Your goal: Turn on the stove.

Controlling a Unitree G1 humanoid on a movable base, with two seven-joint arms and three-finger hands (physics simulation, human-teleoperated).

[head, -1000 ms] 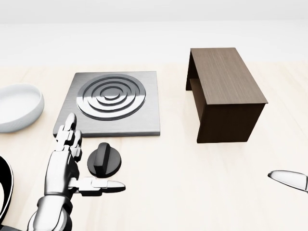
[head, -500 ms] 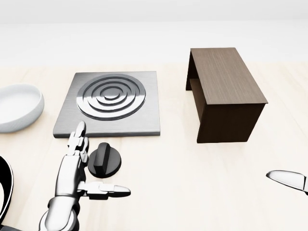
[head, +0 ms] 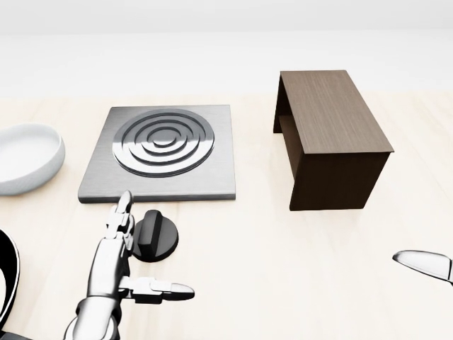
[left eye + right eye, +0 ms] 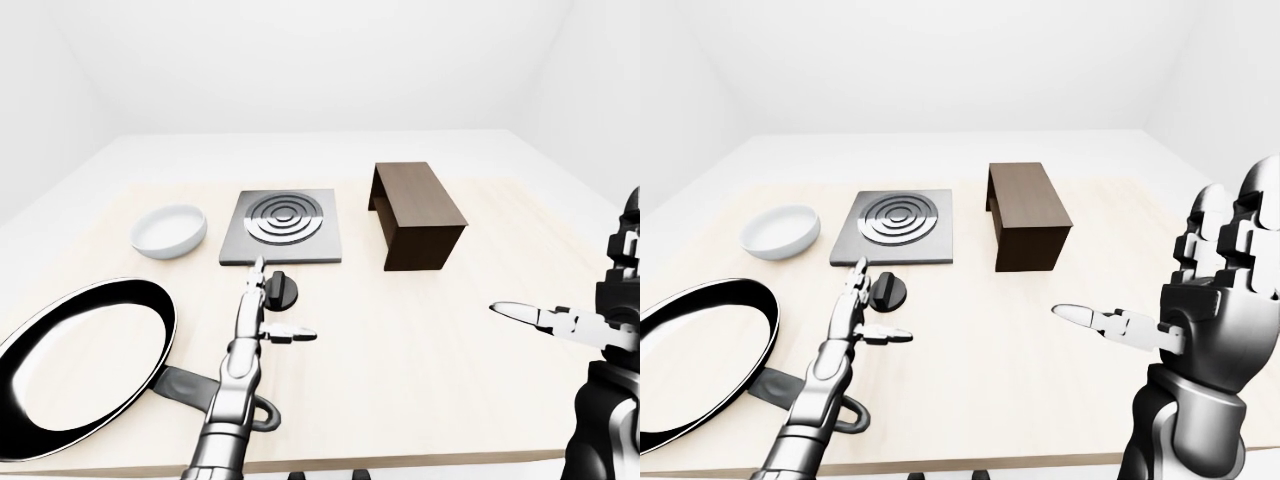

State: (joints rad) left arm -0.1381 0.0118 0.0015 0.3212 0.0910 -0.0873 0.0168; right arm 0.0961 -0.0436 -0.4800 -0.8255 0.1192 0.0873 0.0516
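The left hand is shiny silver metal with dark joints. It is wide open and holds nothing. Its long fingers point up toward the stove, and its thumb sticks out flat to the right. The fingers stand just to the left of the knob, very close, but I cannot tell if they touch it. The thumb lies just below the knob, a little apart from it.

The knob is round, black and flat, with a raised bar across its top. It sits on the pale wooden table, just below the stove's bottom edge.

The stove is a flat square plate of brushed grey metal with round rings in the middle.

To the left of the stove sits a smooth white bowl. To the right of the stove stands a dark brown wooden box, open on its left side. Well below the stove and to the left lies a big black frying pan with a shiny rim.

The right hand is far to the right of the stove, up off the table, spread open and empty.

Since a second ago, the left hand has slid to the right, closer to the knob. The knob has not turned.
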